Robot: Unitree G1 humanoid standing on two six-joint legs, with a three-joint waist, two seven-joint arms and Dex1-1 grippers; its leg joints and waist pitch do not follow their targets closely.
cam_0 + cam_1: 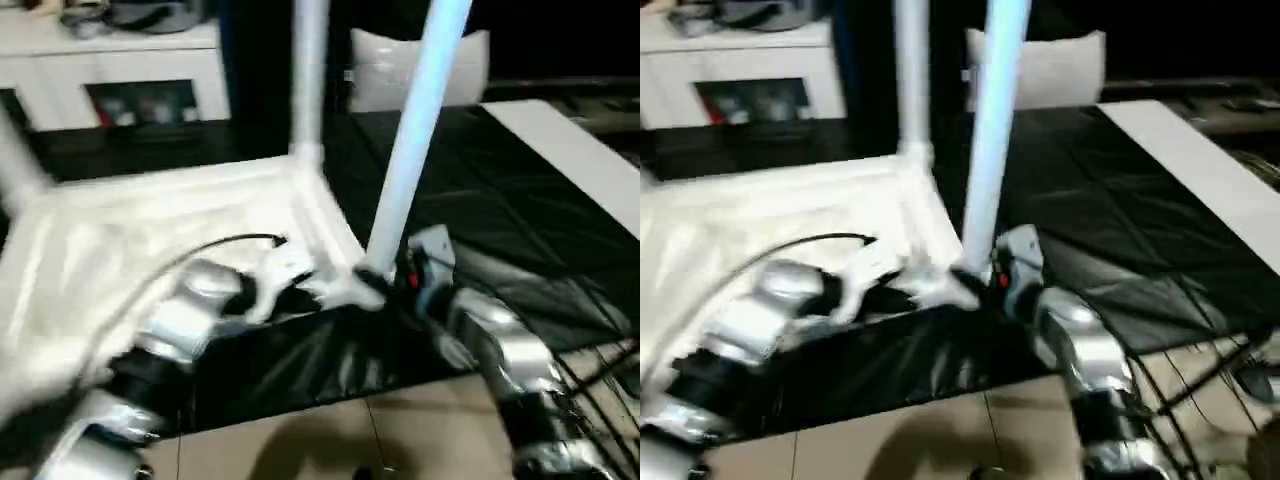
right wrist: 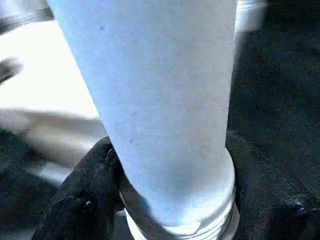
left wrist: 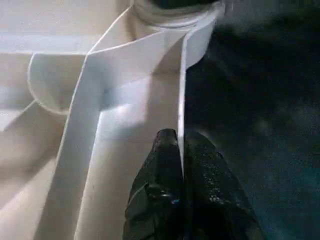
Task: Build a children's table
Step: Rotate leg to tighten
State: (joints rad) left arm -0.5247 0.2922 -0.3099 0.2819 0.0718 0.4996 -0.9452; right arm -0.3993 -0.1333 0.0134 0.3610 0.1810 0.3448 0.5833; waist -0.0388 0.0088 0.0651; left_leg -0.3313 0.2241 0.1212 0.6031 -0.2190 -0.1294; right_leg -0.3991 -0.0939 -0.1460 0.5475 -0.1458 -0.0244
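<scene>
Leg-fitting step: your right gripper (image 1: 385, 275) fingers clasp leg (image 1: 415, 130) base at near-corner socket of tabletop (image 1: 150, 230), upside down on black-covered table; left gripper (image 3: 181, 150) fingers pinch rim. Next: seat it straight.

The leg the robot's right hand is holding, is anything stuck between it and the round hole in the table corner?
Nothing visible is in the way. The right hand is wrapped around the bottom of the leg, and the leg's end sits right at the corner socket of the tabletop. Whether it is fully in cannot be told.
</scene>
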